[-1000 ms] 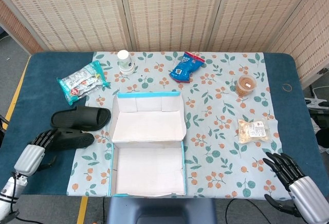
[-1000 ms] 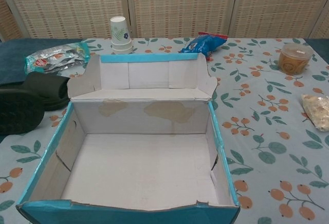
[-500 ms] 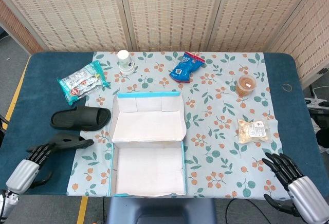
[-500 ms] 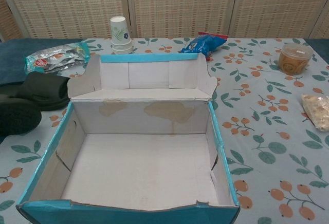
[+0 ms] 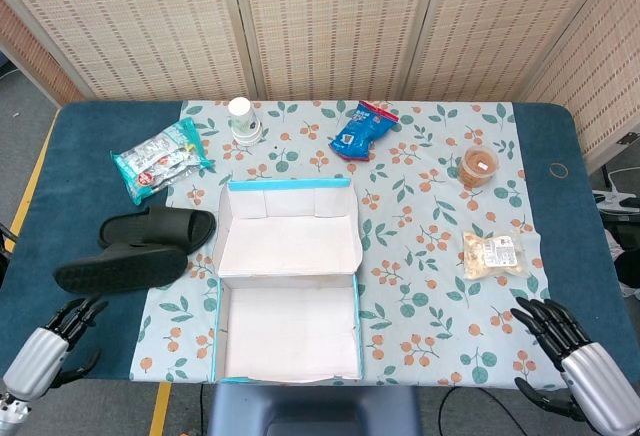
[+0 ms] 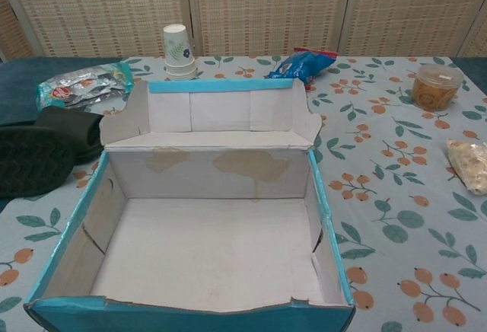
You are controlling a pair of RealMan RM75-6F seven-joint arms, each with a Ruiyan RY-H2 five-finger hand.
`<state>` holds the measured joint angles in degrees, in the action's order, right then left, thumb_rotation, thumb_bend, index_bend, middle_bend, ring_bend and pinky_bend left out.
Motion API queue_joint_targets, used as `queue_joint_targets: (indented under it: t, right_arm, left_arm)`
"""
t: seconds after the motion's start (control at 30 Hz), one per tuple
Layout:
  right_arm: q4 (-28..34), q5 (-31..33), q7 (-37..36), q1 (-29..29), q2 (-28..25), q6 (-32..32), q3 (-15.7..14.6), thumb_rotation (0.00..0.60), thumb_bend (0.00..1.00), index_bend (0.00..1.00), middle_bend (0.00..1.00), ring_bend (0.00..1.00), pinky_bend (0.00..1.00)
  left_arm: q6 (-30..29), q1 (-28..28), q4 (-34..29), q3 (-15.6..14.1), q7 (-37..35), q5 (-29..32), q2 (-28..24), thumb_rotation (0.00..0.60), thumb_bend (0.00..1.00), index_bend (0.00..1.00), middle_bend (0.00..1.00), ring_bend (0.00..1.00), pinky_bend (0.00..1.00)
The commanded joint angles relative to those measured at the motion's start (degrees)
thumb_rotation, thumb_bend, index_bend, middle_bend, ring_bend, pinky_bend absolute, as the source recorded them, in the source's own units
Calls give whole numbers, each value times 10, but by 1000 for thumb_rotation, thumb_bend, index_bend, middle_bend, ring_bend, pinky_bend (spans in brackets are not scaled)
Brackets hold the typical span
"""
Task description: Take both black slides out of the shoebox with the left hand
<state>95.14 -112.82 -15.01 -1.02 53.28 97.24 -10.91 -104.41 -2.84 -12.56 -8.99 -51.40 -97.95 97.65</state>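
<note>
Left of the shoebox (image 5: 288, 281), both black slides lie out on the worktop (image 5: 90, 181): the far slide (image 5: 158, 228) sits strap-up, and the near slide (image 5: 121, 269) lies just in front of it, turned sole-up by the look of its flat oval shape, the two touching or very nearly so. From the chest view the box shows a bare white floor, lid folded back, nothing inside it. So to my eye the taking-out is done, and this is the tail end of the job, the arm pulling clear

Down at the near left corner, the left hand (image 5: 45, 348) hangs off the worktop edge, fingers spread and holding nothing, close to the near slide. Over at the near right corner, the right hand (image 5: 573, 349) rests likewise with its fingers apart and empty; it has no part in this task

What comes next, I'd judge, calls for little: let the left arm settle away from the slides without brushing the near one, which lies closest to its path. Nothing remains in the box to reach for

Beyond the box stand a paper cup (image 5: 240, 116), a blue snack bag (image 5: 360, 129) and a silver-green packet (image 5: 158, 158), none of them in the way
</note>
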Motion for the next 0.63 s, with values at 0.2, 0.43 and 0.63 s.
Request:
queue_joint_targets:
  t: [0.2, 0.43, 0.63]
  right_arm:
    - [9, 31, 61, -5, 21, -15, 18, 600, 206, 0, 0, 0, 9]
    - [25, 82, 145, -6, 47, -50, 42, 600, 206, 0, 0, 0, 9]
    - [29, 100, 163, -3, 53, -63, 50, 600, 206, 0, 0, 0, 9]
  left_arm:
    - [6, -45, -132, 27, 11, 15, -48, 600, 448, 1, 0, 0, 112]
    - [83, -49, -587, 8, 314, 26, -240, 600, 445, 10, 0, 0, 89]
    - [90, -34, -710, 14, 491, 32, -284, 600, 443, 43, 0, 0, 75]
